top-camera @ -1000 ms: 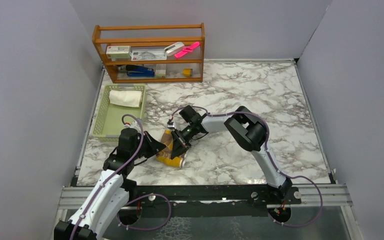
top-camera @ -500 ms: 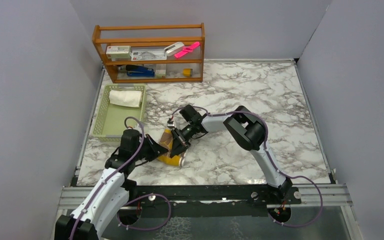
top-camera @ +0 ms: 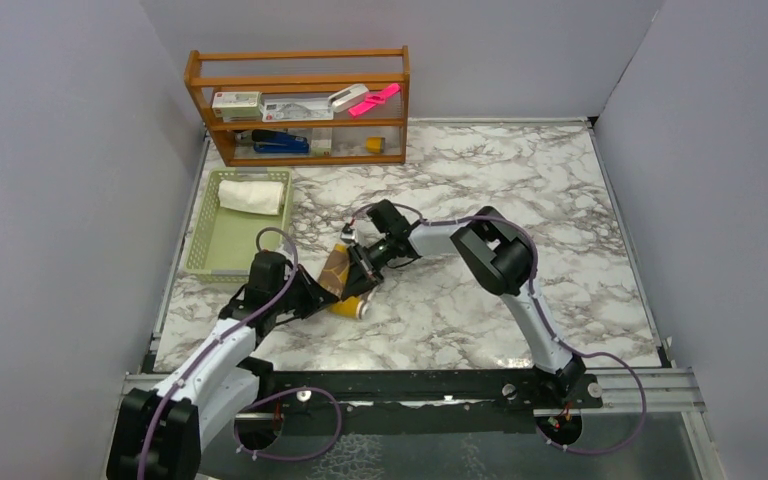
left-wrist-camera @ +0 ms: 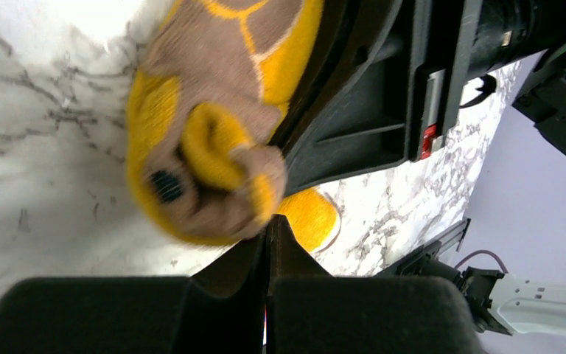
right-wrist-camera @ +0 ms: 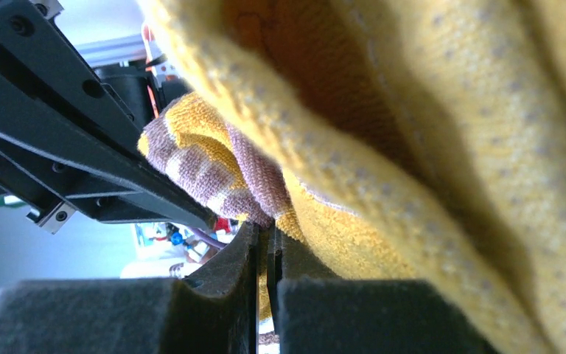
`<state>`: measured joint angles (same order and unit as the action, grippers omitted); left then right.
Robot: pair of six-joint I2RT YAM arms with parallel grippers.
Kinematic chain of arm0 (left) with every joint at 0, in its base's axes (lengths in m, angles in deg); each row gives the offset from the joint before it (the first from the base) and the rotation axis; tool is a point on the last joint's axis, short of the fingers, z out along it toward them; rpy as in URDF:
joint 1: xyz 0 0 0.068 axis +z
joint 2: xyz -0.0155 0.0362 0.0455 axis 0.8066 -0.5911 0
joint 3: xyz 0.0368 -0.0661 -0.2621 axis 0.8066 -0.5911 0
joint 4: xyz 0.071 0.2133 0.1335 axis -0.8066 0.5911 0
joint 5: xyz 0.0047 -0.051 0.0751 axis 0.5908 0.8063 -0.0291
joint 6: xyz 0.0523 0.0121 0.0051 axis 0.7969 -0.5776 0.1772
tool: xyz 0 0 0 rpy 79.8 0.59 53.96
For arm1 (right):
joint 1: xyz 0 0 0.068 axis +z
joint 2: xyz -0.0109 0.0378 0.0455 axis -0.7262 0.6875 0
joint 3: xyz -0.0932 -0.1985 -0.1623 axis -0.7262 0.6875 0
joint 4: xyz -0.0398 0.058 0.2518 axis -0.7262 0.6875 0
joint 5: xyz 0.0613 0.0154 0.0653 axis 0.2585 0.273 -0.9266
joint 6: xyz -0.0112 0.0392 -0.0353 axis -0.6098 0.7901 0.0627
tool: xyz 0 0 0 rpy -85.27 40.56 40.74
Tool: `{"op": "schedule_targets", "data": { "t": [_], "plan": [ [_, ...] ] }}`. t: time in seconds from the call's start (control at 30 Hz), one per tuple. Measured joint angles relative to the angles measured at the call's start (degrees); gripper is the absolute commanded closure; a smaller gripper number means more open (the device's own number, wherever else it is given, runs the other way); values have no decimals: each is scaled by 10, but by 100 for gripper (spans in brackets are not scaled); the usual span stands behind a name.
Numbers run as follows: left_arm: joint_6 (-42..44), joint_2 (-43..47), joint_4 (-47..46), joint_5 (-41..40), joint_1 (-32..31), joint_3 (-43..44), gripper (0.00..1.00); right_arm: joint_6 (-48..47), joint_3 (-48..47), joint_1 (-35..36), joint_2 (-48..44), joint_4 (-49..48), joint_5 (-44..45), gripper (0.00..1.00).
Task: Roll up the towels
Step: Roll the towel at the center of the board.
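The mustard-yellow towel (top-camera: 346, 303) with tan-brown folds lies bunched and partly rolled left of the table's middle, between both grippers. My left gripper (top-camera: 326, 296) is shut with nothing between its fingers, its tips (left-wrist-camera: 269, 225) pressed against the towel's rolled end (left-wrist-camera: 206, 147). From the other side my right gripper (top-camera: 359, 274) is shut, its tips (right-wrist-camera: 269, 232) pinching a thin edge of the yellow towel (right-wrist-camera: 427, 147), which drapes over the fingers. The white towel (top-camera: 252, 196) lies rolled in the pale green basket (top-camera: 215, 250).
A wooden shelf (top-camera: 300, 105) with a stapler and small boxes stands at the back left, just behind the basket. Grey walls close in the marble table on the left, right and back.
The right gripper and the yellow towel have shifted a little away from the near edge. The left gripper has stayed nearly in place.
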<state>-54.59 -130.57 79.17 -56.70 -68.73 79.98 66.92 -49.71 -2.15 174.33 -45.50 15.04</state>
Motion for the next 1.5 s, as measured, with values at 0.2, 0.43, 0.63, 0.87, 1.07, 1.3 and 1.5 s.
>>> {"op": "schedule_targets", "data": {
  "t": [0.2, 0.43, 0.63, 0.87, 1.07, 1.3, 1.5],
  "plan": [
    [22, -122, -54, -10, 0, 65, 100, -15, 19, -81, -15, 5, 16, 99],
    [59, -239, -139, -10, -2, 184, 100, -43, 62, -184, -51, 26, 39, 99],
    [83, -350, -181, -10, -69, 251, 100, -63, 76, -184, -67, 24, 59, 99],
    [84, -434, -235, 16, -106, 269, 100, -71, 77, -184, -69, 24, 60, 99],
    [96, -473, -249, 13, -97, 304, 100, -79, 80, -183, -73, 22, 63, 99],
    [111, -529, -269, 4, -82, 322, 100, -87, 88, -183, -80, 17, 70, 99],
    [115, -536, -310, -8, -80, 294, 100, -93, 89, -182, -84, 17, 78, 99]
  ]
}}
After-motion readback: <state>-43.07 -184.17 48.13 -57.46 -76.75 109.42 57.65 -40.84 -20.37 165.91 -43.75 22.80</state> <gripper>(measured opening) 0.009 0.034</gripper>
